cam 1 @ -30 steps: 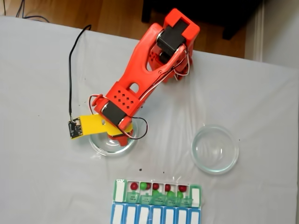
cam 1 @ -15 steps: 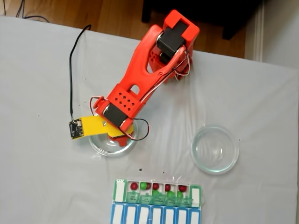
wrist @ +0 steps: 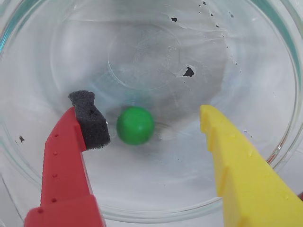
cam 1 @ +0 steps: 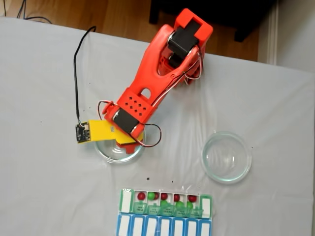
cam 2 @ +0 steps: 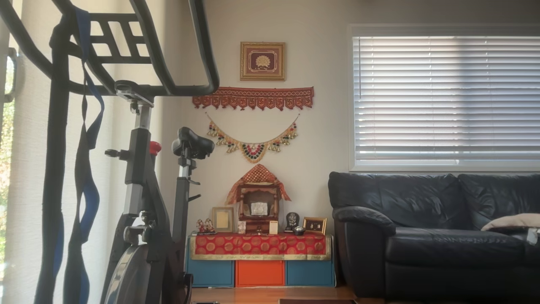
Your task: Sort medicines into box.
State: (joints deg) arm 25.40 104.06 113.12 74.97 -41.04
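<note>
Wrist view shows the two-finger gripper (wrist: 147,116) released, jaws spread wide inside a round clear glass dish (wrist: 265,42): its red finger with the grey foam pad (wrist: 90,118) at nine o'clock of a small bright green ball (wrist: 135,125), just beside it, the yellow finger (wrist: 236,161) well apart at three o'clock. Fixed view places the long white pill organiser with green lids (cam 1: 166,202) at five o'clock of that dish, red and green balls inside.

A home living room: a black leather sofa (cam 2: 434,228) sits beneath a window with white slatted blinds (cam 2: 445,97), a black exercise bike (cam 2: 143,202) stands close by, and a small wooden shrine (cam 2: 258,211) rests on a red-and-gold cloth (cam 2: 259,245).
</note>
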